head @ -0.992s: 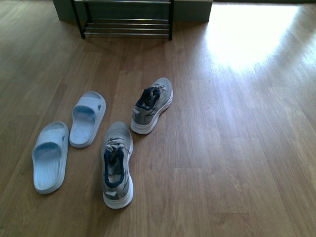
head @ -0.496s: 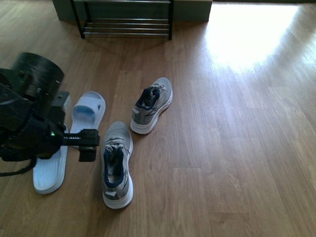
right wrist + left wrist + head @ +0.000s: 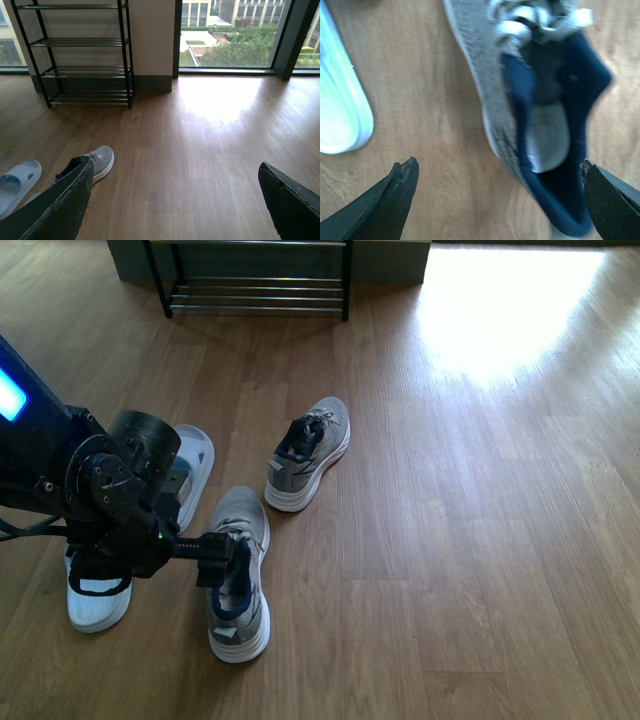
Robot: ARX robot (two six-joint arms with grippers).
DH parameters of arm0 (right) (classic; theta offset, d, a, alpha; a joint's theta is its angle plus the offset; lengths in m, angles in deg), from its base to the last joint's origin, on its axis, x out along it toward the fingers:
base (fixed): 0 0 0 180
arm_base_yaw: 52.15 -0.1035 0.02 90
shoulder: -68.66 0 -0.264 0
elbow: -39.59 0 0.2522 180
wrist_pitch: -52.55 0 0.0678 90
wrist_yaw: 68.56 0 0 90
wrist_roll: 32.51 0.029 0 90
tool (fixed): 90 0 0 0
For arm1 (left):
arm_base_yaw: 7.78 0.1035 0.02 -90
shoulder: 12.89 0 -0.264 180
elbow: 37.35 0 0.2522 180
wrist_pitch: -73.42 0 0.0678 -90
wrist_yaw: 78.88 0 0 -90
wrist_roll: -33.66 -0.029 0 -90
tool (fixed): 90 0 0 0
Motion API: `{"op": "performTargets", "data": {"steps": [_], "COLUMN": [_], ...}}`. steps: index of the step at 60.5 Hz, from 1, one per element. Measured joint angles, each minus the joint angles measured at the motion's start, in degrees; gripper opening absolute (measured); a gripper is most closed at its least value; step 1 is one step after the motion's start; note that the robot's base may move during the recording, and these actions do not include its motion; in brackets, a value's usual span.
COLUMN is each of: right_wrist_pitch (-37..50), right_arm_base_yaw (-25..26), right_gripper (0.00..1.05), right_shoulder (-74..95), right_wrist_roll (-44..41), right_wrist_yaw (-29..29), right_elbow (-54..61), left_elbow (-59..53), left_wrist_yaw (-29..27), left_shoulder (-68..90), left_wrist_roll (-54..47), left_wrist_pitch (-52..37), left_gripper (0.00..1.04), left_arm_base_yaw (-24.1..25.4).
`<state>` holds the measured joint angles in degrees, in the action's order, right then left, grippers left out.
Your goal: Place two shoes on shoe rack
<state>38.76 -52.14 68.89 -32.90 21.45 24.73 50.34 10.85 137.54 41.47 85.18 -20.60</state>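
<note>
Left gripper [image 3: 216, 558] first: jaws are spread wide and pinching nothing. They hover right over the heel end of the near sneaker [image 3: 238, 575]. On the wrist cam 1 finger sits over bare floor [image 3: 480, 540] beside the shoe and the other out past the navy collar, so the opening is lined up between them. I can't tell if either finger is touching the shoe yet; it looks like they're just above it.

Right gripper [image 3: 175, 172] is spread open too, empty, and pointed across the room rather than at a shoe.

Moving outward, the far sneaker [image 3: 308, 453] lies on its sole at about 1 o'clock from the near one, close by but not touching. 2 pale blue slides [image 3: 195, 448] sit at roughly 9 to 10 o'clock, partly hidden by the left arm, and they aren't part of the job.

The shoe rack [image 3: 255, 285] is way off at 12 o'clock against the wall, and the tiers I can see look bare.

Progress-wise I'd call it 0 of 2 done. Both sneakers are on the floor, and the first grab looks about to happen. That leaves closing on sneaker 1, carrying it to the rack, setting it on the bars, then doing the same for sneaker 2.
</note>
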Motion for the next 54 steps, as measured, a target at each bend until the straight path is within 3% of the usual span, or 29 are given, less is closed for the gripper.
{"op": "performTargets", "data": {"steps": [54], "right_wrist_pitch": [0.00], "right_arm_base_yaw": [0.00], "right_gripper": [0.96], "right_shoulder": [0.00], "right_wrist_roll": [0.00], "right_wrist_yaw": [0.02], "right_elbow": [0.00], "left_elbow": [8.41], "left_wrist_yaw": [4.66], "left_shoulder": [8.22], "left_wrist_roll": [-5.70], "left_wrist_pitch": [-3.50], "left_gripper": [0.95], "left_arm_base_yaw": [-1.01]}}
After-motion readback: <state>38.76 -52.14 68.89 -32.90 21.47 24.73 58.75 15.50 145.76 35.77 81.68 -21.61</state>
